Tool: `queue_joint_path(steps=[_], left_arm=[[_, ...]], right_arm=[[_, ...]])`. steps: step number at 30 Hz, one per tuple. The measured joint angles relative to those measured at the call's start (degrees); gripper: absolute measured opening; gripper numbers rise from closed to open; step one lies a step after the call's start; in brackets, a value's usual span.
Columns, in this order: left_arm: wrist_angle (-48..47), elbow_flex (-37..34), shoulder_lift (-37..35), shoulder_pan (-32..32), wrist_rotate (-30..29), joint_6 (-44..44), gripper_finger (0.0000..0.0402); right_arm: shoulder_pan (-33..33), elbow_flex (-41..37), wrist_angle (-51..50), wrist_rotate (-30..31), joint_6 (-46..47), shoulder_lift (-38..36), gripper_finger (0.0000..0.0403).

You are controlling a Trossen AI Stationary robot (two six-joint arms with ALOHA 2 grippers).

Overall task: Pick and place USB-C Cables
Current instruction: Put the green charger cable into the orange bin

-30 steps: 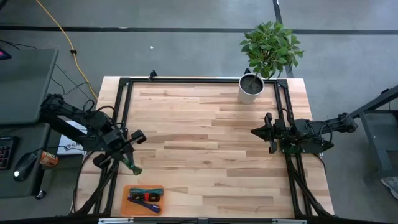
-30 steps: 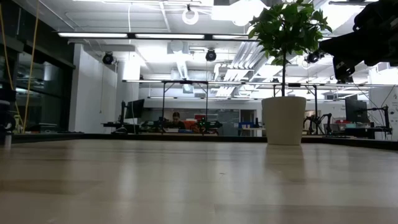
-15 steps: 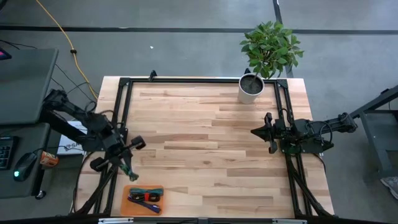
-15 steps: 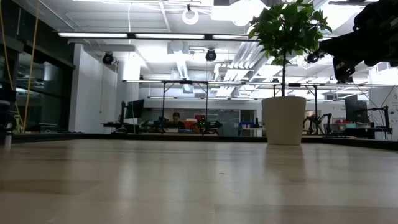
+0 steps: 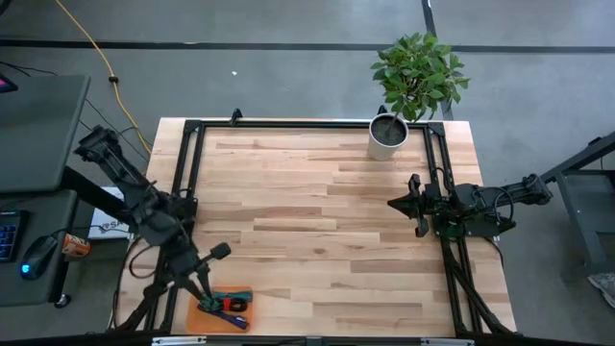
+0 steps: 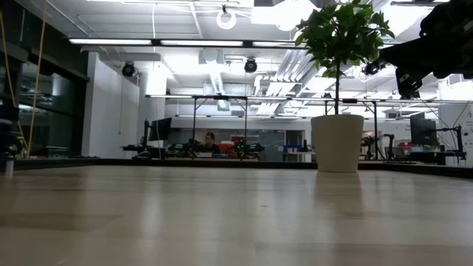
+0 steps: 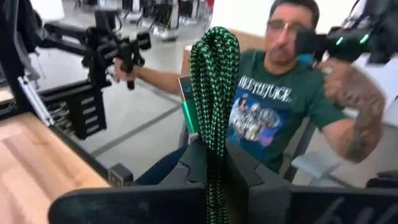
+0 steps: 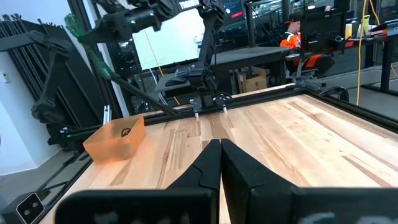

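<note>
From above, the left gripper (image 5: 205, 288) hangs over the orange tray (image 5: 196, 320) at the near left corner of the table (image 5: 317, 221), its fingers clamped on a green cable (image 5: 206, 289) that points nearly level toward the near side. In the tray lie three more cables: a teal cable (image 5: 235, 296), a purple-blue cable (image 5: 215, 308) and a red-and-black cable (image 5: 229, 318), close together. The left arm slants in from outside the table's black frame (image 5: 187, 163). A potted plant (image 5: 415, 82) stands at the far right corner, well apart from the tray. The right gripper (image 5: 399, 203) waits at the right edge, fingers together, holding nothing. A yellow cord (image 5: 91, 46) runs over the floor beyond the table.

The low view shows bare tabletop (image 6: 222, 214) with the plant's white pot (image 6: 337, 143) at the far edge; the tray and cables are not seen here.

In the left wrist view, the green cable (image 7: 214, 93) stands upright, pinched between the fingers (image 7: 186, 165). Behind it sits a person in a green T-shirt (image 7: 273, 112), holding control handles (image 7: 118, 50).

In the right wrist view, the fingers (image 8: 208, 165) meet with no gap. Across the table sits the orange tray (image 8: 115, 140), with the left arm (image 8: 130, 18) above it holding the green cable (image 8: 96, 56).
</note>
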Motion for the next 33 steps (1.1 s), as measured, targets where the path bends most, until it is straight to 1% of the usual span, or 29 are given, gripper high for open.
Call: queue_joint_path(steps=[3,6,9,11,13,16,18,24,28,33], left_arm=[[-3.92,3.19,1.91,-2.14,-3.53,1.1,0.0],[-6.07,5.18,2.25,-3.61,-7.24,1.46,0.0],[-7.5,5.48,1.83,-4.51,-9.76,-0.81,0.0],[-9.11,5.52,1.58,-4.64,-10.35,-3.63,0.0],[-11.9,5.54,1.74,-4.69,-10.53,-7.68,0.0],[-16.71,5.54,3.96,-4.69,-10.58,-14.99,0.0],[-19.3,5.52,6.16,-4.69,-10.58,-19.74,0.0],[-23.46,5.52,14.4,-5.08,-9.3,-29.49,0.0],[-27.12,5.52,20.04,-5.08,-7.09,-33.93,0.0],[-26.56,5.52,25.52,-5.06,-5.11,-34.08,0.0]], right_arm=[[0.0,0.0,0.01,0.0,0.01,0.02,0.0],[0.0,-0.01,-0.01,0.0,-0.01,0.02,0.0],[0.0,-0.01,-0.01,0.0,-0.01,0.02,0.0],[0.0,0.01,-0.01,0.0,-0.01,0.02,0.0],[0.0,-0.02,-0.01,0.0,-0.01,0.02,0.0],[0.0,0.01,-0.01,0.0,-0.01,0.02,0.0],[0.0,-0.01,-0.01,0.0,-0.01,0.02,0.0],[0.0,0.0,-0.01,0.0,-0.01,0.04,0.0],[0.0,0.0,-0.01,0.0,-0.02,0.04,0.0],[0.0,-0.02,-0.01,0.0,-0.01,0.04,0.0]])
